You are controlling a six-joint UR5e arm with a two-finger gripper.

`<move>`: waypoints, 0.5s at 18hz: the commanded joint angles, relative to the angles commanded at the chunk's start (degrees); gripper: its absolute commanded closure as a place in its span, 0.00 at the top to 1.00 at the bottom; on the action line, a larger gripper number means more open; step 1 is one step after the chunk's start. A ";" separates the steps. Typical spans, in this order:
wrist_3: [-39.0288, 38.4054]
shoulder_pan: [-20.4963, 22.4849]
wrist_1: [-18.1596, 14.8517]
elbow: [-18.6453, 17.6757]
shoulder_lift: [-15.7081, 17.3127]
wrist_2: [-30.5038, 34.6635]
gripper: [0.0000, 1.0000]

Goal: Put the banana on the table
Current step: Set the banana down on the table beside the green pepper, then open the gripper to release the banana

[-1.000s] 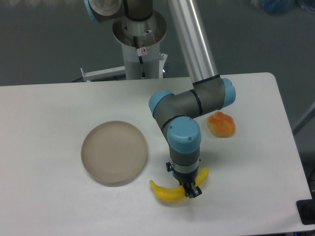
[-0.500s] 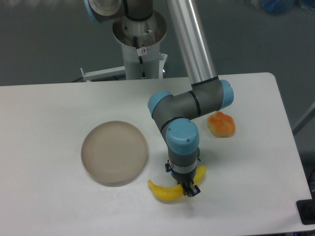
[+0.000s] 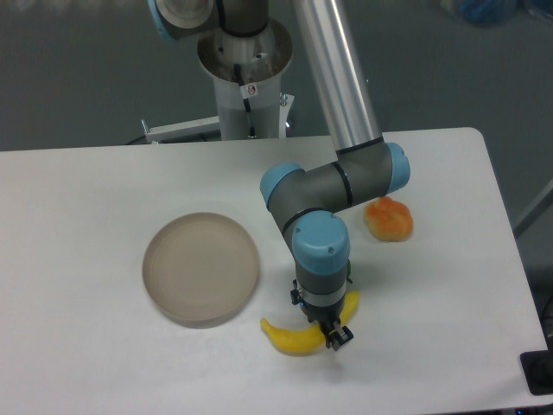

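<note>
Banana (image 3: pixel 289 338) lies left-right under gripper (image 3: pixel 335 335), ends curving up.

The banana (image 3: pixel 289 338) is bright yellow, smooth and curved, its two ends turned up and away from the near edge of the table (image 3: pixel 95 346). It sits low at the white tabletop, though whether it touches cannot be told. It lies just beside the round beige plate (image 3: pixel 200 268), toward the near edge. Its middle is partly hidden.
</note>
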 joint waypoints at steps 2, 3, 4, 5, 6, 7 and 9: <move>-2.37 0.00 0.00 0.88 0.88 0.00 1.00; -3.25 0.00 -0.09 1.76 1.23 0.00 1.00; -3.87 0.09 -0.26 2.90 1.75 0.52 1.00; -4.31 0.09 -0.18 3.17 1.93 0.79 1.00; -5.36 0.09 -0.18 3.43 1.94 0.79 1.00; -7.46 0.17 -0.18 4.39 1.94 0.79 1.00; -13.42 0.44 -0.17 6.67 1.50 0.79 1.00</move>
